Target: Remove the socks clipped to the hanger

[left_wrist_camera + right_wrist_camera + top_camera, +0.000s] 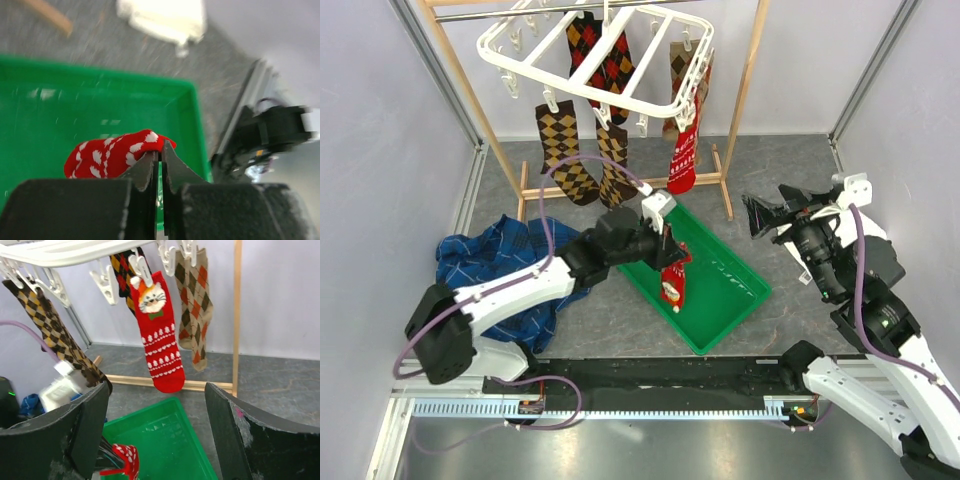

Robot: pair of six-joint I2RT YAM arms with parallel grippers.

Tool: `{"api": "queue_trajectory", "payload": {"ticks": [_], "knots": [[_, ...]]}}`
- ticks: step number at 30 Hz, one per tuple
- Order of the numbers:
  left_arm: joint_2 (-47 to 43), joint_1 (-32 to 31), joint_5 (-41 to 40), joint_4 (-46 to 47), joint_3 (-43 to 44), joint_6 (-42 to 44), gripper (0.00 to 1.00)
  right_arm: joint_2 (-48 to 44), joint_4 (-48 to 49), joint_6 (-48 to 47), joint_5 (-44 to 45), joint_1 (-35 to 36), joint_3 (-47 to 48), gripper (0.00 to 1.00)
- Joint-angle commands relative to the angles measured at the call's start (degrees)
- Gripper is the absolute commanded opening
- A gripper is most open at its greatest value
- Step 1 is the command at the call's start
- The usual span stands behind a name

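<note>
Plainly limp and light, the red sock (110,155) dangles from the pinching left fingers (144,172); right fingers (90,415) gape; I'd grip hanging socks (560,140) near their clips (105,282).

No text can be read — no labels, brands, numbers

This is a robotics lab test cell. Plain pale wall panels (370,150) framed by aluminium posts (440,75) enclose a grey tabletop (790,180). The cabled left arm (510,290) and right arm (880,320) are mounted along a slotted metal rail (620,408) at its near edge.
</note>
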Motion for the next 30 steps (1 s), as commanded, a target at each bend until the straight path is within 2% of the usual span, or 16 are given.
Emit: {"api": "queue_trajectory", "payload": {"ticks": [1,2,3,5,6,8,14,18,23,30], "knots": [[5.0,-0.4,-6.6,4.8,-3.1,-3.1,0.17,-1.6,-1.6,-0.5,3.3,-0.1,-2.2,0.85],[5.5,-0.5,-6.6,4.6,-2.8,-3.2,0.25,-1.5,-1.4,-0.5,3.2,0.0,-2.4,0.85],[5.8,-0.5,-6.6,3.8,-2.2,-3.2,0.41,-0.7,-1.0,-0.3,3.2,-0.1,-2.6,0.85],[5.7,-0.5,-6.5,2.6,-1.2,-3.2,0.53,0.4,-0.3,0.0,2.5,0.0,-3.1,0.84],[5.3,-0.5,-6.2,0.7,-0.2,-3.0,0.72,1.6,0.7,0.1,2.3,-0.1,-3.3,0.85],[3.8,-0.5,-5.0,-0.9,0.4,-2.2,0.85,3.0,2.8,0.4,2.1,-0.1,-3.8,0.85],[-4.6,-0.5,-0.7,-2.9,-1.9,-0.7,0.90,13.6,13.9,-1.0,1.9,-0.1,0.4,0.84],[-10.1,-0.5,0.1,-6.4,-2.8,3.6,0.90,21.7,20.4,-2.1,1.0,-0.1,3.2,0.84],[-14.6,-0.5,-6.4,-9.6,-0.8,6.0,0.91,29.2,29.7,-4.0,0.4,-0.2,4.4,0.84],[-17.5,-0.5,-13.3,-9.6,-0.6,16.4,0.92,39.7,37.3,-4.3,-1.3,-1.8,6.8,0.84]]}}
